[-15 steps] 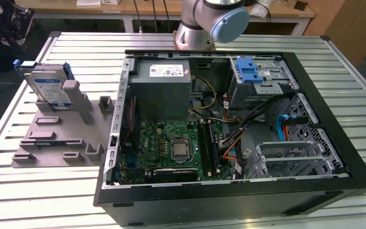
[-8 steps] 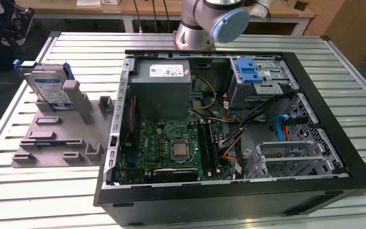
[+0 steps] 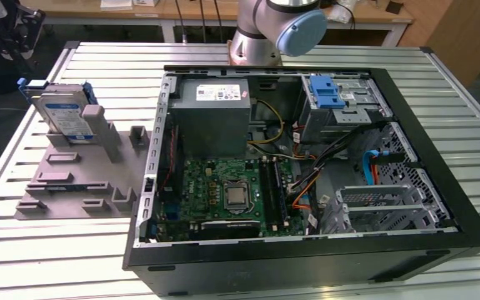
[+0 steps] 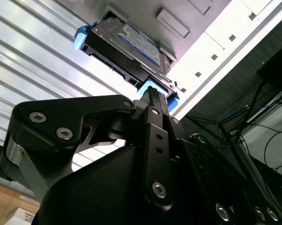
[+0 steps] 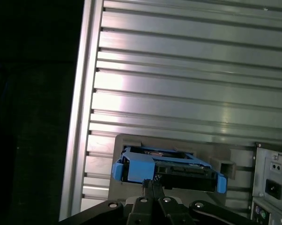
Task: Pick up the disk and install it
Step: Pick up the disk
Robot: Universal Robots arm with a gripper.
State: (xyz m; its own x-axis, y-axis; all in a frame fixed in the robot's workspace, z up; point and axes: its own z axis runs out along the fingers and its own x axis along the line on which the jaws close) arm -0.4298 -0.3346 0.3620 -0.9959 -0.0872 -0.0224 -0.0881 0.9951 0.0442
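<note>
The flat rectangular silver disk (image 3: 63,115) with a white-and-blue label and a blue plastic bracket stands on edge in a grey plastic holder (image 3: 73,181). The holder sits on the ribbed aluminium bench (image 3: 23,250), at the exterior view's left of the open black computer case (image 3: 307,265). In both wrist views the black gripper (image 4: 152,93) (image 5: 151,182) lines up with the disk's blue-framed end, its fingers pressed together and holding nothing.

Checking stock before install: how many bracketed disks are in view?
1. The disk stands on edge in the grey fixture, at the exterior view's left of the open computer case. Others may be hidden in the case's drive cages.
</note>
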